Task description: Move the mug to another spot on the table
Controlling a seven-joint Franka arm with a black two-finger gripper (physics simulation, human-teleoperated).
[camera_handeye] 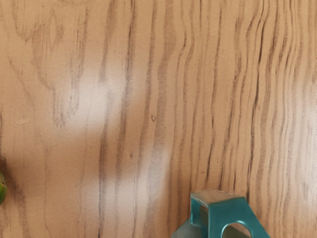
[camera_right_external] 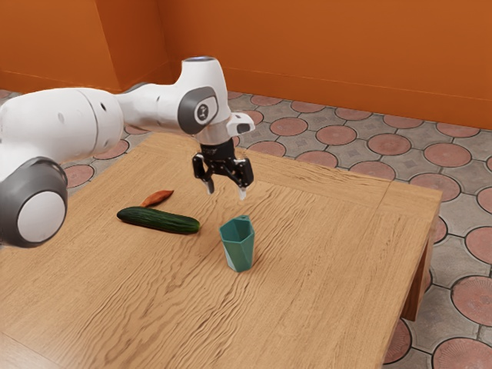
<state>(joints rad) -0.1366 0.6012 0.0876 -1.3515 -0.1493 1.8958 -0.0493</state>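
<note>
Three things lie on the wooden table (camera_right_external: 330, 254): a teal mug (camera_right_external: 237, 243), a dark green cucumber (camera_right_external: 157, 220) and a small orange-brown piece (camera_right_external: 157, 197) whose kind I cannot tell.

The mug stands upright near the middle of the tabletop, its open mouth facing up and its sides faceted. The cucumber lies flat toward the exterior view's left of the mug, near it but not touching. The orange-brown piece rests just behind the cucumber, close to its far end, with a gap between them.

The white arm reaches in from the exterior view's left. Its black gripper (camera_right_external: 226, 188) points down and hangs in the air above the table, behind the mug and a little toward the exterior view's left of it, clear of the rim. The two fingers are spread apart and released, with nothing between them.

In the wrist view, bare wood grain of the table (camera_handeye: 148, 74) lies under the hand. The mug (camera_handeye: 223, 215) shows its teal handle and part of its body. A sliver of the cucumber (camera_handeye: 1, 186) sits well apart from the mug across the bare wood.

Beyond the table are a floor (camera_right_external: 453, 154) of round reddish tiles and an orange wall (camera_right_external: 346, 38).
</note>
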